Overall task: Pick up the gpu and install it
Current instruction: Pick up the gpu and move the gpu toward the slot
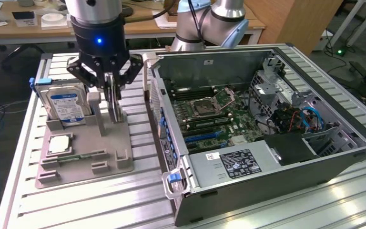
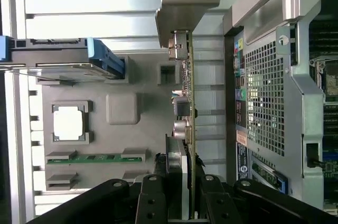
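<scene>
gpu (image 2: 191, 76) upright (edge-on) in the closed tool's (image 1: 111, 88) grip, at the grey holder (image 1: 106, 152)

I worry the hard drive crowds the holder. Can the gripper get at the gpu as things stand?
Probably yes: the gripper is down over the upright gpu, fingers seemingly closed on it. The hard drive stands apart.

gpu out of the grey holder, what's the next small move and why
Probably a slow, straight lift. The gripper jaws look closed on the upright gpu, whose lower edge seems to be clear of the grey holder. Rising vertically should keep it from knocking the holder.
</scene>
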